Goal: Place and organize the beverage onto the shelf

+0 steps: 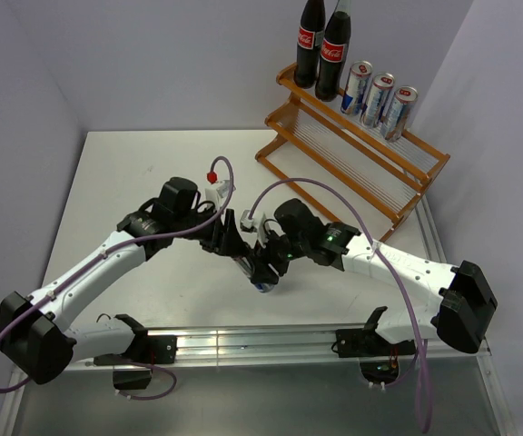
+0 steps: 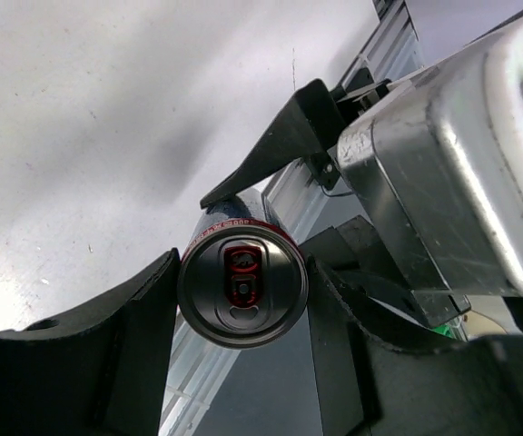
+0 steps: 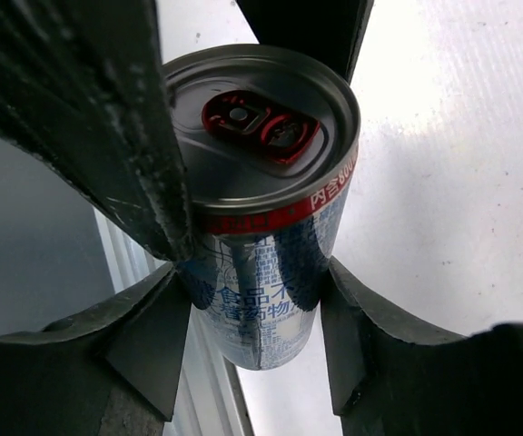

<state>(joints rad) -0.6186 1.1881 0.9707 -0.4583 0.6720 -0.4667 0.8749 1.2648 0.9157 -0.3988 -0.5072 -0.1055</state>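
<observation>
A slim silver-blue can (image 1: 260,275) with a red ring-pull hangs over the table's front middle, held by both grippers. My left gripper (image 2: 241,311) is shut on the can (image 2: 242,295) at its top rim, a finger (image 2: 148,322) pressed to each side. My right gripper (image 3: 254,318) is shut on the can (image 3: 266,245) lower down its printed body. The shelf (image 1: 352,163) stands at the back right. Two cola bottles (image 1: 310,41) (image 1: 332,56) and three cans (image 1: 377,98) stand on its upper tier.
An aluminium rail (image 1: 261,343) runs along the near table edge just below the held can. Purple cables (image 1: 334,195) loop over both arms. Grey walls close in the table at the left, back and right.
</observation>
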